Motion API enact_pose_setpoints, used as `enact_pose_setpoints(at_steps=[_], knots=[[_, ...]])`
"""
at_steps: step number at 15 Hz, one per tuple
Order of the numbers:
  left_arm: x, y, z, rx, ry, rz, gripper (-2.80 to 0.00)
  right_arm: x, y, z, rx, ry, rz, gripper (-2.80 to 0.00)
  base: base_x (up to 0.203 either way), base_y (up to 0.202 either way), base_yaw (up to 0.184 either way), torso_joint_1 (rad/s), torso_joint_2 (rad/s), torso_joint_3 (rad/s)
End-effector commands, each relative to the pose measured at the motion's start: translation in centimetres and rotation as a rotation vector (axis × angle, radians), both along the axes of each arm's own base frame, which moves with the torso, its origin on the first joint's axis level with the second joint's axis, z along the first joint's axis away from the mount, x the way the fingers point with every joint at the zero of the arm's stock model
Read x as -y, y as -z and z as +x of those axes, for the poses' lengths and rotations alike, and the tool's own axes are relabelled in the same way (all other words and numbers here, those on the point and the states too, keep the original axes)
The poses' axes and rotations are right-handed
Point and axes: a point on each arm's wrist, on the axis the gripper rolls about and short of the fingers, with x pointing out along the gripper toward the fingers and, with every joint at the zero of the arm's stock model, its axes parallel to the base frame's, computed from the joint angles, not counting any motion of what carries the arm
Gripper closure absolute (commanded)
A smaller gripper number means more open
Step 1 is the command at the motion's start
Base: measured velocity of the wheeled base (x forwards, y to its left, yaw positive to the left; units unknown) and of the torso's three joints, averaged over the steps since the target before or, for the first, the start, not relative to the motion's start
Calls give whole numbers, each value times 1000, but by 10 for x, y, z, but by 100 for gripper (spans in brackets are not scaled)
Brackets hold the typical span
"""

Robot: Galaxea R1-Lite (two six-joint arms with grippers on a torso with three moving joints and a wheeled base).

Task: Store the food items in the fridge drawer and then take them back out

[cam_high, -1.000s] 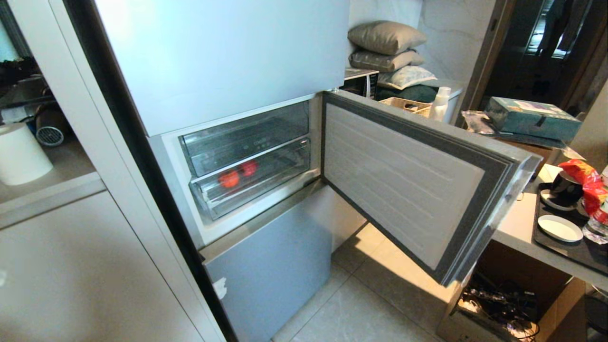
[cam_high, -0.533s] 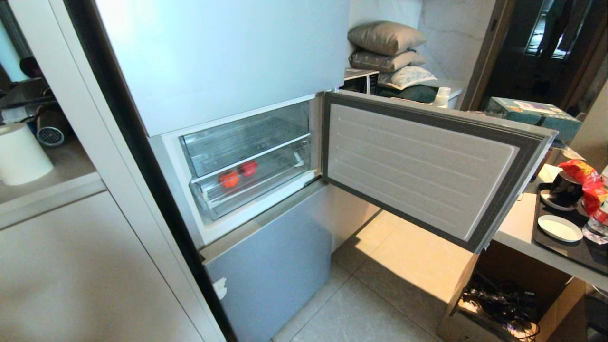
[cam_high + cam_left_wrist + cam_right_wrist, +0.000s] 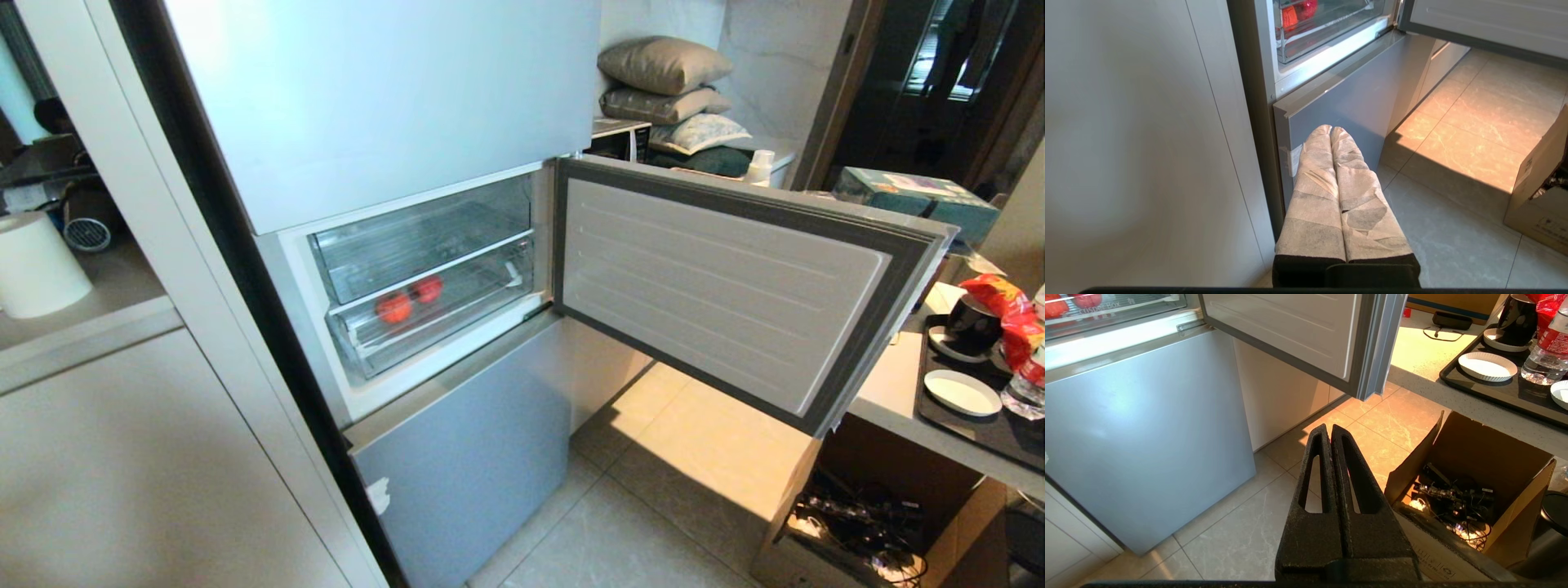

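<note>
The left gripper [image 3: 1331, 130], pressed closed and empty, risks striking the fridge drawer [image 3: 424, 322] lip when reaching for the fruits.

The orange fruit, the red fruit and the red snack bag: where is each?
orange fruit [image 3: 394, 308], head view, its rounded front.
red fruit [image 3: 427, 288], head view, its glossy middle.
red snack bag [image 3: 1015, 314], head view, its crinkled side.

Both fruits [image 3: 411, 299] in fridge drawer [image 3: 433, 327] – door [image 3: 718, 294] to right
</note>
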Motion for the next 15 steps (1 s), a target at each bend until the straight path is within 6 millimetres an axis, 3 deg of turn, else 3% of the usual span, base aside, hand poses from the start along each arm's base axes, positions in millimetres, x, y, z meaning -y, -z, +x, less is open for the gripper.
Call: enact_pose_setpoints(at_steps=[1,9,15], knots=[[0,1,0,3,-1,-2,0,0,0,0,-2,-1,2,0,0,0,0,0,0,0],[0,1,0,3,-1,-2,0,0,0,0,-2,11,4,0,0,0,0,0,0,0],[0,1,0,3,-1,-2,0,1,0,0,0,26,37,0,0,-8,155,3,3,2]])
